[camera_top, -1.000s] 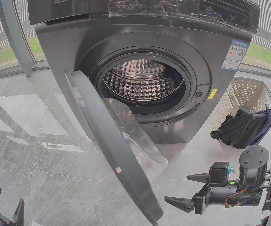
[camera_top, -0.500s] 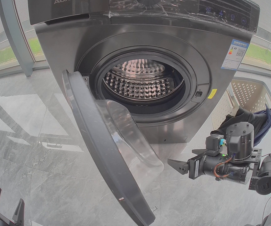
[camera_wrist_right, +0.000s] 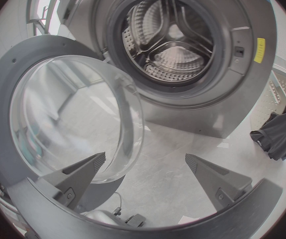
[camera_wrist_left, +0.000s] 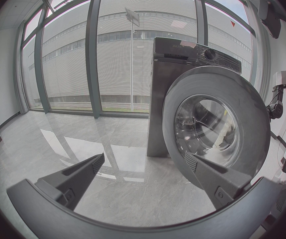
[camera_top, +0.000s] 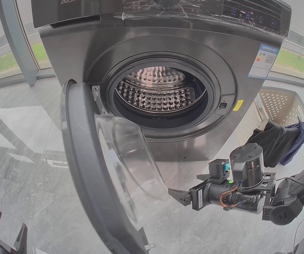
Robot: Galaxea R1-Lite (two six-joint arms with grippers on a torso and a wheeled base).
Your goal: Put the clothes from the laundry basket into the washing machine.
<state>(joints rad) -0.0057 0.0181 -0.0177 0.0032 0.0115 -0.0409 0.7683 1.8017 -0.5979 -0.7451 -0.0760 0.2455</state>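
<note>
The grey washing machine (camera_top: 71, 53) stands with its round door (camera_top: 85, 166) swung out to the left and the steel drum (camera_top: 159, 89) bare. A beige laundry basket (camera_top: 282, 106) sits to the machine's right, with a black garment (camera_top: 275, 141) and a blue one (camera_top: 300, 134) draped over its rim. My right gripper (camera_top: 190, 187) is open and slanting downward, pointing left, close to the door's glass bowl (camera_wrist_right: 83, 117), nothing between its fingers. In the right wrist view the black garment (camera_wrist_right: 279, 136) lies off to the side. My left gripper (camera_top: 8, 228) stays open, low at the near left.
Glossy grey floor tiles (camera_top: 35, 141) spread out left of the machine. Windows with grey frames (camera_top: 14, 36) run behind it. The open door juts out over the floor in front of the drum. In the left wrist view, the door's outer face (camera_wrist_left: 249, 117) is seen nearly face-on.
My right gripper has moved away from me and left, from near the door's lower edge to beside the glass bowl. The door has swung wider open to the left. The left gripper kept still.
</note>
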